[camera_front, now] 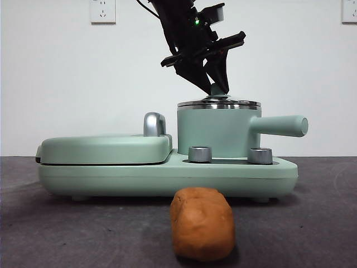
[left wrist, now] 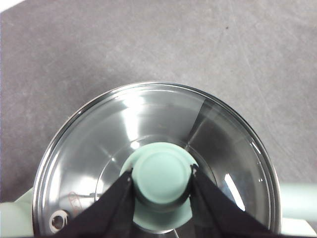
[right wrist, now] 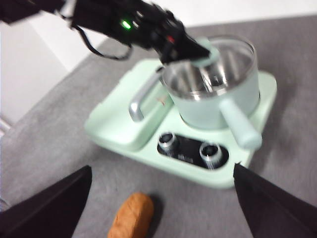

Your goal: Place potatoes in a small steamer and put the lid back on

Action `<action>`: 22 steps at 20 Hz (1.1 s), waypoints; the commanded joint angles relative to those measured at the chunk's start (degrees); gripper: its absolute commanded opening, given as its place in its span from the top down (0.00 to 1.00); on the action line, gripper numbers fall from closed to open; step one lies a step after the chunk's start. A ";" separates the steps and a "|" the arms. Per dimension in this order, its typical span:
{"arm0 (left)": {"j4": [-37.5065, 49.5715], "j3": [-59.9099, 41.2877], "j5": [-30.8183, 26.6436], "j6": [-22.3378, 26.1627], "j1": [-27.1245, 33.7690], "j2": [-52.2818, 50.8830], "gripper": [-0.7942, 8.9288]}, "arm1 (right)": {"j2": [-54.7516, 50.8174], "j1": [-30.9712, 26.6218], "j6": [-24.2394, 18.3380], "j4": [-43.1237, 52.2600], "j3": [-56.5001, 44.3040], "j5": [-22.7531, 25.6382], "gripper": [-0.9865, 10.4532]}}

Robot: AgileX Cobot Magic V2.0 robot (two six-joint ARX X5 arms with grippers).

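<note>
The desk is a dark grey, faintly mottled surface with open room all round the mint-green cooker base, the landmark here. On that base the flat hinged grill plate with its chrome handle sits beside the small steamer, a mint-green cylinder with a shiny steel rim and a thick straight side handle pointing away from the grill. Two steel knobs stand on the base in front of the steamer. No writing can be read; a small mark near the lid's rim is too blurred.

The lid, clear glass with a steel rim, lies on the steamer. The left pincer is clamped on the lid's mint-green knob, a black jaw on either side.

The potato, oblong, orange-brown and smooth, lies on the desk in front of the base, apart from it. The right pincer hangs over that spot, jaws wide apart.
</note>
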 commanded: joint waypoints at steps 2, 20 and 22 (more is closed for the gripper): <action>-3.06 7.80 -0.31 0.48 -0.15 0.98 0.91 | 3.65 1.27 0.39 -3.23 1.53 1.16 0.51; -21.46 17.92 -0.28 0.15 10.75 -7.91 0.91 | 32.96 44.74 16.20 -2.64 8.81 30.21 0.45; -22.97 17.92 -0.28 0.13 12.59 -9.55 0.91 | 38.45 48.02 17.59 0.66 8.81 31.43 0.43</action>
